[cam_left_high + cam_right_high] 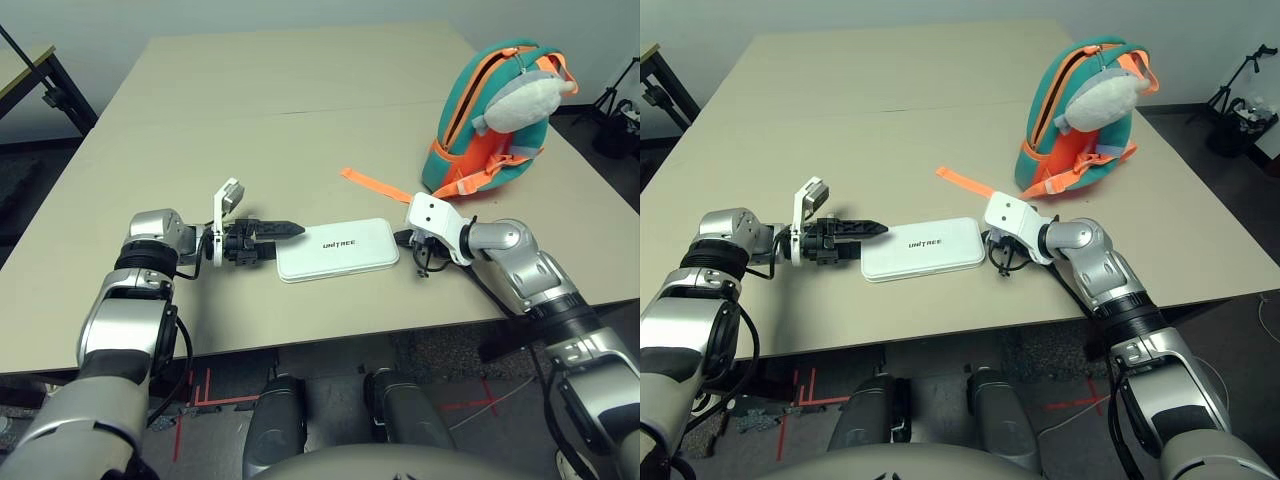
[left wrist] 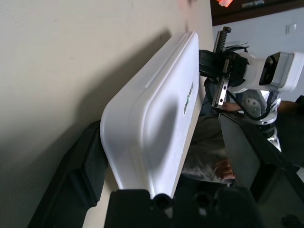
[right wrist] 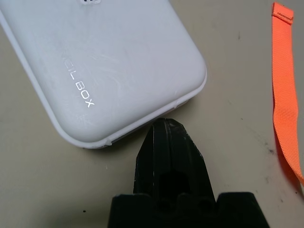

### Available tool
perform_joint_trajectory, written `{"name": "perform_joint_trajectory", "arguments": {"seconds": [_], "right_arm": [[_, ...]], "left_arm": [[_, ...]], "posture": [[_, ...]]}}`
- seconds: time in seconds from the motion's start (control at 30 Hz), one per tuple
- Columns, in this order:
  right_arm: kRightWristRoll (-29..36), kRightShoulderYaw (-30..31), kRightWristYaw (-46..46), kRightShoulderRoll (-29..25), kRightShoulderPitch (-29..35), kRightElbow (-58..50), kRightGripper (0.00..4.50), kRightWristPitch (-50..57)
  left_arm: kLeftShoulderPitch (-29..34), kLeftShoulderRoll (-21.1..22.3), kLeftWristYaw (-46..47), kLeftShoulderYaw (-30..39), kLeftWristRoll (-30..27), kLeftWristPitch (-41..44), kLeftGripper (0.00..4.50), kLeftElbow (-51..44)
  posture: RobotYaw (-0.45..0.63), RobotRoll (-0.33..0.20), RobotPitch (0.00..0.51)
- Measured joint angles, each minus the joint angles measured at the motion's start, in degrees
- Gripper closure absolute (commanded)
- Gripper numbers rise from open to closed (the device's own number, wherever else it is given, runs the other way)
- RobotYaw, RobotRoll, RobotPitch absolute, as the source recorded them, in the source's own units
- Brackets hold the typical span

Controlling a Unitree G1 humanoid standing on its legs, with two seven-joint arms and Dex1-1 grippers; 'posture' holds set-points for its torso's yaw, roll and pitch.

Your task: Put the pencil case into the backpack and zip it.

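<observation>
While the right gripper (image 3: 167,130), fingers pressed together, braces one end of the case (image 1: 337,249), the left gripper (image 1: 262,238) straddles the other end with fingers apart, seemingly to grasp it.

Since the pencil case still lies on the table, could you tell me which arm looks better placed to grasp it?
Probably the left: the left gripper is open at one end of the pencil case; the right gripper is shut, its tip at the other end.

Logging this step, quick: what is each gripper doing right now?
Left gripper: open at one end of the flat white rectangular pencil case.
Right gripper: shut, holding nothing, at the other end.
</observation>
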Motion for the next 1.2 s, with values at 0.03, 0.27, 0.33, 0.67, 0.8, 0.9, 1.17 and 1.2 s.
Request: {"name": "perform_joint_trajectory", "arguments": {"seconds": [0.03, 0.27, 0.33, 0.67, 0.8, 0.9, 1.17, 1.2], "right_arm": [[0.0, 0.0, 0.0, 0.0, 0.0, 0.0, 4.47, 0.0], [0.0, 0.0, -0.1, 0.0, 0.0, 0.0, 4.47, -0.1], [0.0, 0.0, -0.2, 0.0, 0.0, 0.2, 4.5, -0.2], [-0.5, 0.0, -0.5, 0.1, -0.5, 2.1, 4.5, -0.6], [0.1, -0.8, -1.4, 0.4, -0.5, 2.2, 4.08, 0.0], [4.0, -4.8, -2.2, 0.9, 0.7, 1.5, 3.11, 3.5], [17.2, -23.3, -6.3, -3.1, 6.0, -1.4, 0.02, 14.1], [18.4, -26.1, -7.3, -4.2, 6.1, -0.9, 0.0, 14.8]], "left_arm": [[0.3, 0.1, -0.3, -0.3, 0.1, -0.4, 0.0, -0.6], [2.1, 0.2, -1.1, -1.0, 0.4, -2.3, 0.0, -4.5], [2.8, 0.2, -1.0, -1.0, 0.5, -3.7, 0.37, -4.9], [3.7, -0.9, -0.2, 2.6, -1.2, -6.5, 3.02, -6.4], [4.0, -1.4, 0.3, 4.1, -1.3, -6.5, 3.03, -7.6], [4.1, -1.7, 1.3, 4.9, -1.8, -6.3, 3.04, -10.2], [6.0, -1.2, 5.9, 9.7, -4.3, -6.6, 3.15, -17.6], [6.2, -1.1, 6.5, 10.2, -4.6, -6.6, 3.15, -18.1]], "posture": [[-0.11, 0.0, 0.069], [-0.11, 0.0, 0.068], [-0.11, 0.0, 0.067], [-0.11, 0.0, 0.063], [-0.09, 0.0, 0.063], [-0.09, 0.0, 0.065], [-0.11, 0.0, 0.072], [-0.11, 0.0, 0.072]]}}
